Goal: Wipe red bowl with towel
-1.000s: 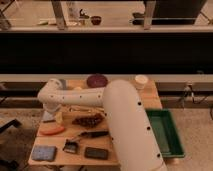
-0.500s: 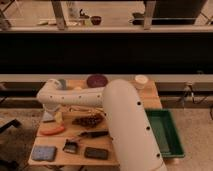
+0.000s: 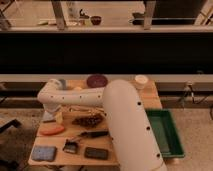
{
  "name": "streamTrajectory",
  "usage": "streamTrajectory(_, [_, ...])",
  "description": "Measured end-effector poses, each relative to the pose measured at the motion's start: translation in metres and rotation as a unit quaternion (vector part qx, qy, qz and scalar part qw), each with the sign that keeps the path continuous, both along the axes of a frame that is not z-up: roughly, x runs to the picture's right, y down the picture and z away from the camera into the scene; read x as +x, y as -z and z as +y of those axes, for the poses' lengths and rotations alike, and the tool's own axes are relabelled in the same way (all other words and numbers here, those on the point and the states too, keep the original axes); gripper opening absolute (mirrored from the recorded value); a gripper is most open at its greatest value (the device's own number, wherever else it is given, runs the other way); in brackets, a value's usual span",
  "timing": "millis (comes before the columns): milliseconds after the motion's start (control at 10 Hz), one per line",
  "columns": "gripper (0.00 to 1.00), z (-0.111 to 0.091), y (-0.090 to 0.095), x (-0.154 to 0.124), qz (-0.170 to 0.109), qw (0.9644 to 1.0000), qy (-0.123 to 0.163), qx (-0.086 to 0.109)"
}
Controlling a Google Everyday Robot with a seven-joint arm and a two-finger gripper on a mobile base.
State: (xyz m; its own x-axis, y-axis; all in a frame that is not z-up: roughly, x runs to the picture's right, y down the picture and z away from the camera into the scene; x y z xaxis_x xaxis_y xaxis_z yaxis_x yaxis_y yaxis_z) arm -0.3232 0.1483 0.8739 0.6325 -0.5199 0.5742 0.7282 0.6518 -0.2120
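Observation:
The red bowl [image 3: 96,80] stands at the far edge of the wooden table [image 3: 150,100], a dark maroon round bowl, upright. A blue-grey folded towel [image 3: 44,152] lies at the table's near left corner. My white arm [image 3: 125,125] reaches from the lower right across the table to the left and bends down. The gripper [image 3: 50,117] hangs at the left side of the table, just above an orange item [image 3: 51,130], well short of the bowl and a little beyond the towel. Nothing shows in its grasp.
A small cream-white bowl [image 3: 141,79] stands at the far right. A grey cup [image 3: 60,84] is at the far left. A dark bunch [image 3: 89,120], a black brush [image 3: 75,145] and a black flat object [image 3: 96,153] lie near the front. A green bin [image 3: 167,132] sits to the right.

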Motion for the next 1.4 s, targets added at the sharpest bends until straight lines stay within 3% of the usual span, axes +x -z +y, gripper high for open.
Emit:
streamTrajectory(200, [0.45,0.003,-0.005,0.004,0.006,0.9999,0.002,-0.014])
streamTrajectory(400, [0.28,0.002,-0.005,0.004,0.007,0.9999,0.002,-0.014])
streamTrajectory(500, [0.13,0.001,-0.005,0.006,0.008,0.9999,0.004,-0.012])
streamTrajectory(700, [0.01,0.001,-0.002,0.005,0.007,0.9999,0.000,-0.011])
streamTrajectory(1000, [0.00,-0.021,0.029,0.013,0.006,0.9996,-0.025,0.016])
streamTrajectory(1400, [0.00,-0.052,0.094,0.028,-0.006,0.9978,-0.045,0.049])
